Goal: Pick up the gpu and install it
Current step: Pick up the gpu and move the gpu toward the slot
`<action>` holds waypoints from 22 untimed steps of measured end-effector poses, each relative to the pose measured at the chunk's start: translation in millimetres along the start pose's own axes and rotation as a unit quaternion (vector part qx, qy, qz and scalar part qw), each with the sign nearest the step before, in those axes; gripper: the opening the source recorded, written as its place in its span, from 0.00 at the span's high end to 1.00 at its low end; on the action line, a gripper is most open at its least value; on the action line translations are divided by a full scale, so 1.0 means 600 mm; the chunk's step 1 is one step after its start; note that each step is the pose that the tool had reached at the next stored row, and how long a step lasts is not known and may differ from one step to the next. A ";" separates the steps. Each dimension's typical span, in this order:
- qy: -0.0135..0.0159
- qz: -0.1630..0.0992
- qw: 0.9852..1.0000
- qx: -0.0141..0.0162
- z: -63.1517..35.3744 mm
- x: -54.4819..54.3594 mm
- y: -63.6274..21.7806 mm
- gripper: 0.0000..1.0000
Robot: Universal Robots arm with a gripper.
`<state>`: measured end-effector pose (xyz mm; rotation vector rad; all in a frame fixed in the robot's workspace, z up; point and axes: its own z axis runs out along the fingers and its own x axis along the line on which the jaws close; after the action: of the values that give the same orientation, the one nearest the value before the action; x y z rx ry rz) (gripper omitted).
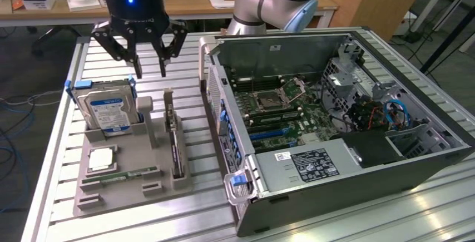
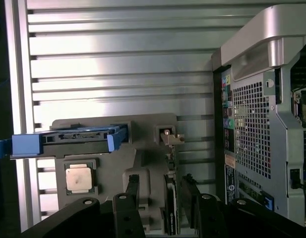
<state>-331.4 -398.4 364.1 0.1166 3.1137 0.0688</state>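
Note:
The gpu (image 1: 173,137) stands on its edge in a slot of the grey holder (image 1: 133,189), on the exterior view's left of the computer case. In the wrist view I look down on the gpu (image 2: 170,201) as a thin edge, with its metal bracket (image 2: 168,137) at one end. My gripper (image 1: 150,74) hangs open above the far end of the holder, clear of the card and holding nothing. In the wrist view the gripper (image 2: 160,191) has one dark finger on each side of the card's edge, and both fingers (image 2: 131,188) are apart from it.
The open computer case (image 1: 415,158) lies on its side at the exterior view's right, motherboard (image 1: 286,105) exposed. The holder also carries a hard drive (image 1: 108,108) with blue rails, a processor chip (image 1: 102,158) and a memory stick (image 1: 119,174). The table (image 1: 148,222) is slatted metal.

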 end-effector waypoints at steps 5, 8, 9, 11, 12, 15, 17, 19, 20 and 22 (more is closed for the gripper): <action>0.000 0.000 1.000 0.000 0.002 0.000 0.000 0.53; 0.000 0.000 1.000 0.000 0.004 0.000 0.000 0.53; 0.000 0.000 1.000 0.000 0.005 0.000 0.000 0.53; 0.000 0.000 1.000 0.000 0.006 0.000 0.000 0.53; 0.000 0.000 1.000 0.000 0.007 0.000 0.000 0.53; 0.000 0.000 1.000 0.000 0.009 0.000 0.000 0.53; 0.000 0.000 1.000 0.000 0.010 0.000 0.000 0.53; 0.000 0.000 1.000 0.000 0.012 0.000 -0.001 0.53; 0.000 0.000 1.000 0.000 0.012 0.000 -0.001 0.53; 0.000 0.000 1.000 0.000 0.015 0.000 -0.001 0.53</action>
<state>-331.4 -398.4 355.3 0.1166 3.1137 0.0689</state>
